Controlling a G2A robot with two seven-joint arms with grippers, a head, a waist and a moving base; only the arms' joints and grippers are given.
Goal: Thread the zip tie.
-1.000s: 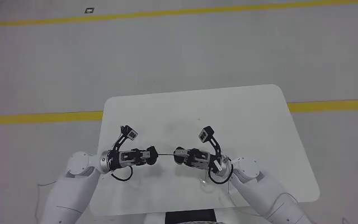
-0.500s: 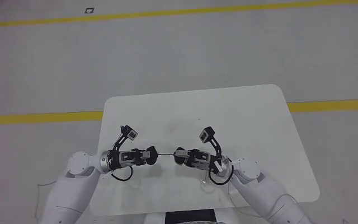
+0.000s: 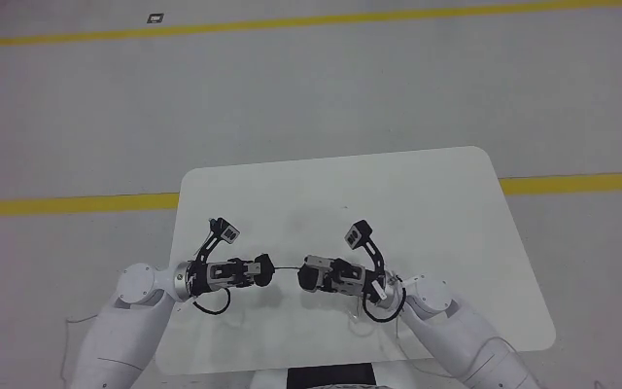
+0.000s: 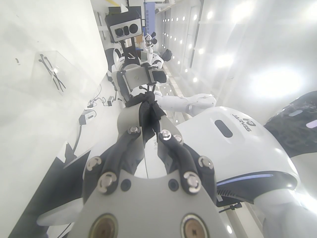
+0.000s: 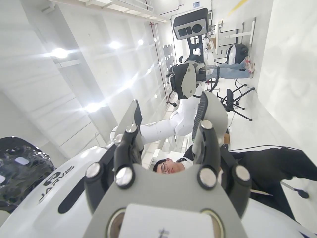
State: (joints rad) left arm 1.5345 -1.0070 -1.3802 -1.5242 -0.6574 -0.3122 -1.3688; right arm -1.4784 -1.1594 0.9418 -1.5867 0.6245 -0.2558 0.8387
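Over the near part of the white table (image 3: 437,194) my two grippers face each other tip to tip. My left gripper (image 3: 264,269) (image 4: 148,100) is shut on a thin black zip tie (image 3: 284,268), whose free end pokes out toward the other arm. In the left wrist view the zip tie (image 4: 146,159) runs as a fine line between the dark padded fingers (image 4: 145,115). My right gripper (image 3: 307,275) (image 5: 169,100) stands open just past the tie's tip, its two ribbed pads (image 5: 199,110) wide apart with nothing between them.
A clear box (image 4: 53,73) holding several spare black zip ties sits on the table beside the right arm. The far half of the table is bare white surface. A person sits behind the robot, touching nothing.
The right gripper has opened, letting go of the tie's end, and shifted slightly toward the near edge. The left gripper still holds the tie in the same place.
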